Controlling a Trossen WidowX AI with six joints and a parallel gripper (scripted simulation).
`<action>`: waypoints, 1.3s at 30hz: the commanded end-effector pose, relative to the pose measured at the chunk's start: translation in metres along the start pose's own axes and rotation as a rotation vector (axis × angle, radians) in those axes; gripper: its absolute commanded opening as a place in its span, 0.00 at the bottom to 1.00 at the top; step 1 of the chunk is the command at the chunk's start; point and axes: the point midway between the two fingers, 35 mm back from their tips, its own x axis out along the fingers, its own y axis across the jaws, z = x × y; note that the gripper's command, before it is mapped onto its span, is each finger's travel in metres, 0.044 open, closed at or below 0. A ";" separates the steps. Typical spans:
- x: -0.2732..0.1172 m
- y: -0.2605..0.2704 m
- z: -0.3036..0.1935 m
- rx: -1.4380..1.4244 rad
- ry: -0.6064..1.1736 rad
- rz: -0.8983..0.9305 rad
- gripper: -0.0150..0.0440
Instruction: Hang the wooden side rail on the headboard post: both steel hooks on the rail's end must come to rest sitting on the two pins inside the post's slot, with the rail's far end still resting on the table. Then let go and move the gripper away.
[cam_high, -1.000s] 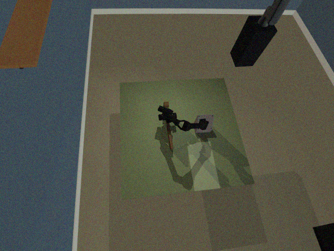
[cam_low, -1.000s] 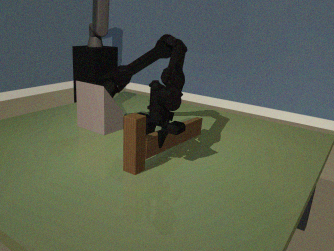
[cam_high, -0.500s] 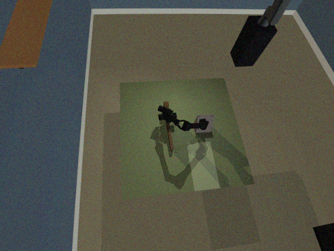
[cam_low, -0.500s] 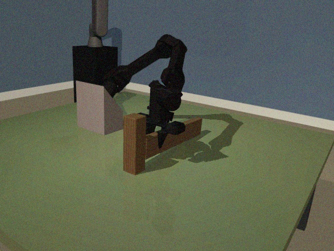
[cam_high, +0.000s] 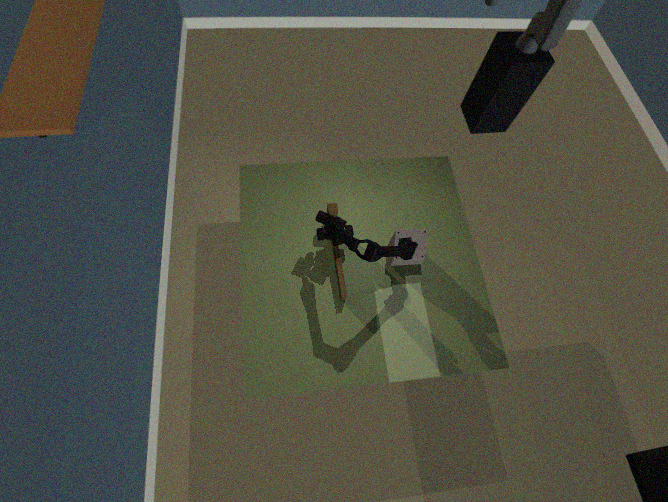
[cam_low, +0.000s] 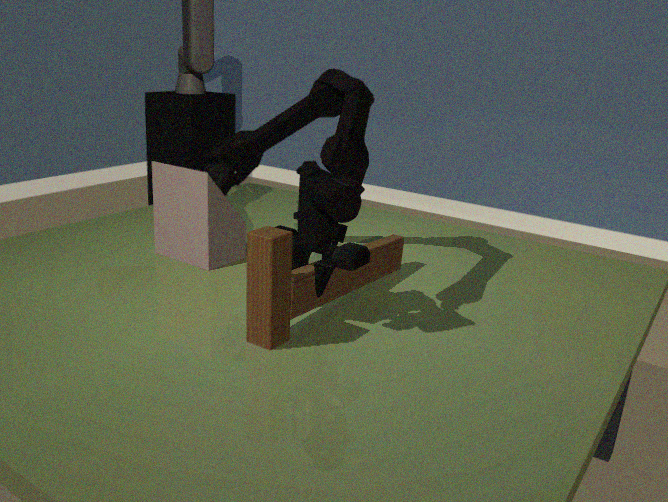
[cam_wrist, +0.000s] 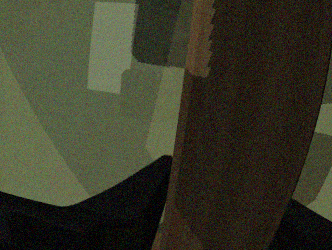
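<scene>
The wooden headboard post (cam_high: 332, 207) (cam_low: 259, 291) stands upright on the green table (cam_high: 280, 350) (cam_low: 189, 404). The wooden side rail (cam_high: 339, 277) (cam_low: 378, 260) (cam_wrist: 250, 90) runs back from it, its near end close against the post and above the table top. I cannot tell whether its far end touches the table. My gripper (cam_high: 332, 233) (cam_low: 308, 270) (cam_wrist: 201, 169) is shut on the rail near the post, one finger on each side. The hooks, the slot and the pins are hidden, so whether the hooks sit on the pins does not show.
The arm's pale block base (cam_high: 418, 240) (cam_low: 180, 215) stands to one side of the post and rail. A black box (cam_high: 502, 80) (cam_low: 189, 129) with a grey arm on it stands beyond the base. An orange board (cam_high: 54, 70) is at the upper left in the top view.
</scene>
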 end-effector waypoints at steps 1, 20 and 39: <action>-0.004 -0.002 -0.004 -0.001 0.006 -0.010 0.25; -0.004 -0.001 -0.006 -0.001 0.006 -0.010 0.25; -0.005 0.000 -0.008 -0.001 0.006 -0.010 0.25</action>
